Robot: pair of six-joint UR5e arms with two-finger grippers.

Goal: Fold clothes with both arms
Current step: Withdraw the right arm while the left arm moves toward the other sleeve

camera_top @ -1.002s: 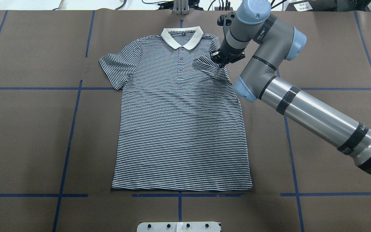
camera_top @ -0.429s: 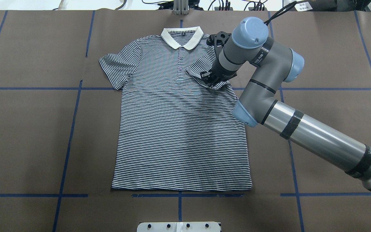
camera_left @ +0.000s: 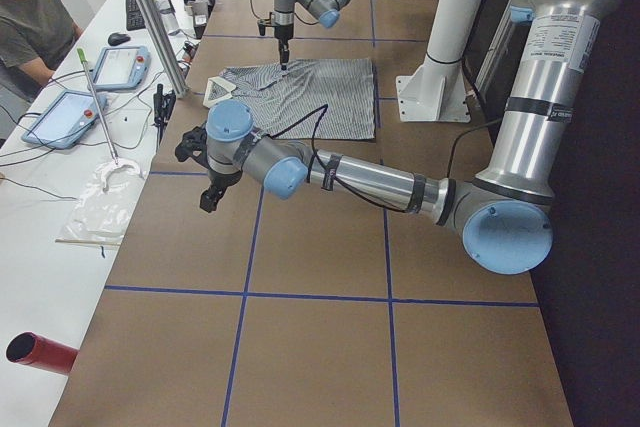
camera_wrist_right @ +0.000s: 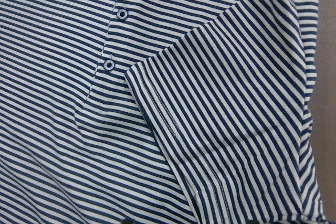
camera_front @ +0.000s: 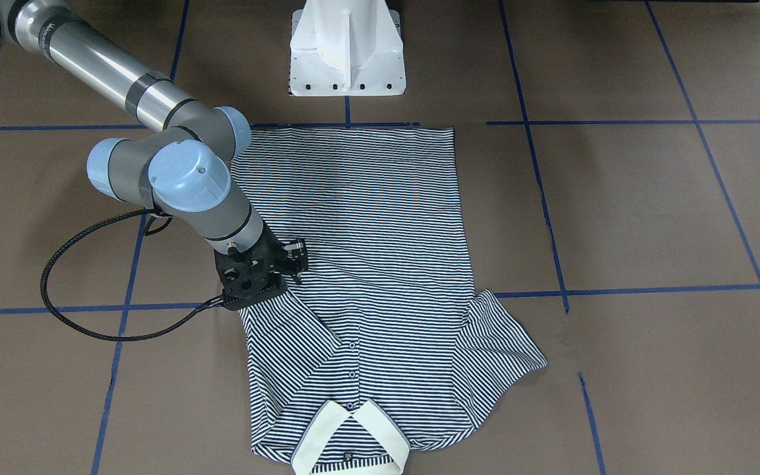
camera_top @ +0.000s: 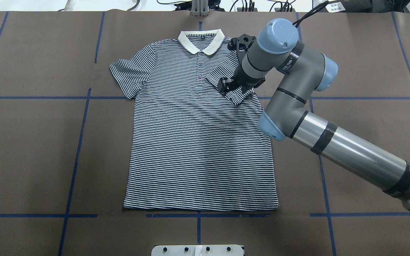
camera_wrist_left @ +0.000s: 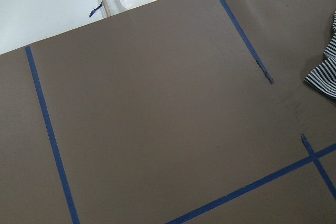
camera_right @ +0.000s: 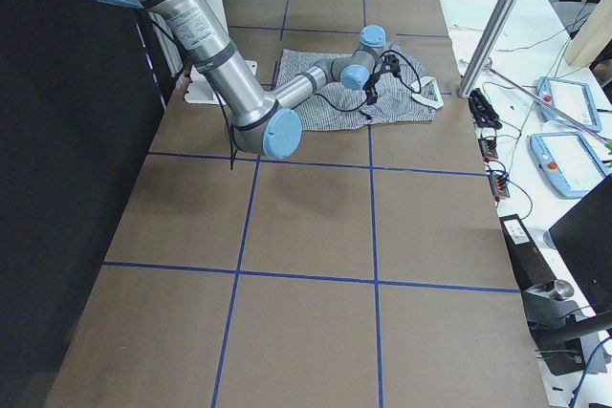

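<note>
The striped polo shirt (camera_top: 198,142) lies flat and face up on the brown table, with its cream collar (camera_top: 201,41) at the far side. Its right-hand sleeve (camera_top: 240,95) is folded inward onto the chest and lies flat in the right wrist view (camera_wrist_right: 236,103). My right gripper (camera_top: 225,86) hovers just over the sleeve's inner edge, and in the front view (camera_front: 297,256) its fingers look open and empty. The other sleeve (camera_top: 126,74) lies spread out. My left gripper (camera_left: 207,197) hangs over bare table off the shirt's left side; I cannot tell whether it is open.
The white pedestal base (camera_front: 347,49) stands behind the shirt's hem. A black cable (camera_front: 70,310) loops from the right wrist over the table. Blue tape lines (camera_top: 73,170) grid the brown surface. A side bench with tablets (camera_left: 60,117) and a seated person (camera_left: 30,27) is beyond the far edge.
The right gripper carried the sleeve inward and down over the chest, then began to open, letting it go. The sleeve now lies flat on the shirt.
</note>
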